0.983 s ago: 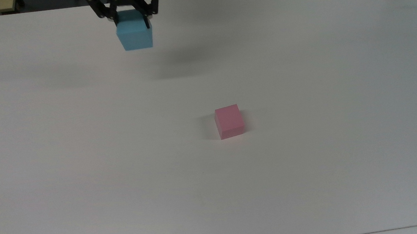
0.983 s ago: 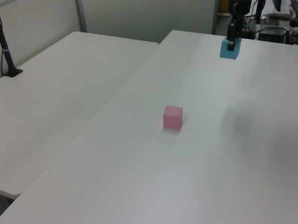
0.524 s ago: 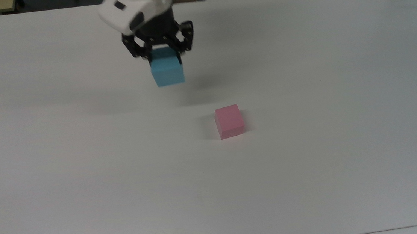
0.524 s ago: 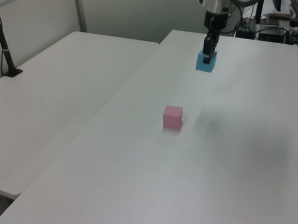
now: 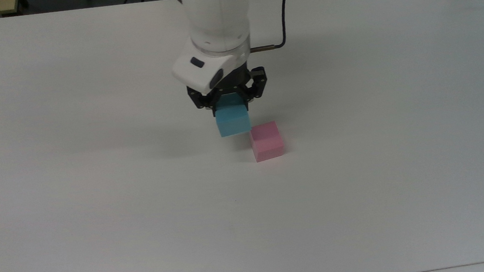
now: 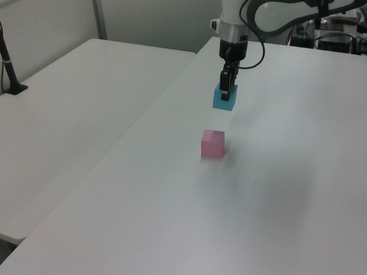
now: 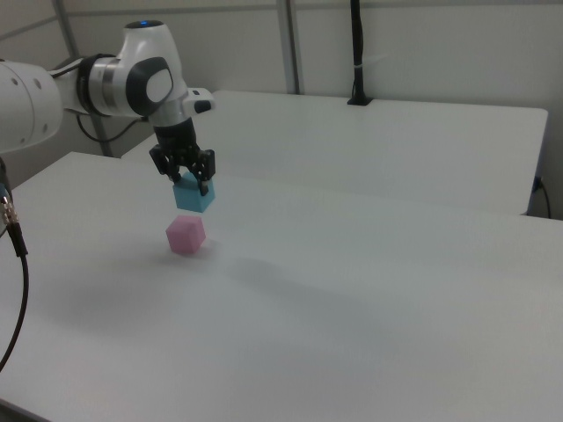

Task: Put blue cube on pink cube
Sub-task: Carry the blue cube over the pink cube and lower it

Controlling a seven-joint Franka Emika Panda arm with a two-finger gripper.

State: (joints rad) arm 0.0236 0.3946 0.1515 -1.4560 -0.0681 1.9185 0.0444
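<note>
The blue cube (image 5: pixel 232 120) (image 6: pixel 224 98) (image 7: pixel 194 194) hangs in the air, held from above by my gripper (image 5: pixel 229 104) (image 6: pixel 226 90) (image 7: pixel 187 178), which is shut on it. The pink cube (image 5: pixel 266 141) (image 6: pixel 212 143) (image 7: pixel 186 234) rests on the white table (image 5: pixel 358 165). In the top view the blue cube overlaps the pink cube's upper left corner. In the right view it floats a short way above the pink cube and slightly to the right view's right, with a gap between them.
A black cable (image 5: pixel 283 18) runs from the arm's wrist toward the table's far edge. A second white table (image 6: pixel 67 119) (image 7: pixel 396 145) adjoins this one, with a black post clamped at its edge (image 6: pixel 6 60) (image 7: pixel 357 53).
My gripper has carried the blue cube from the far end of the table toward the pink cube, ending just above and beside it. The pink cube has not moved.
</note>
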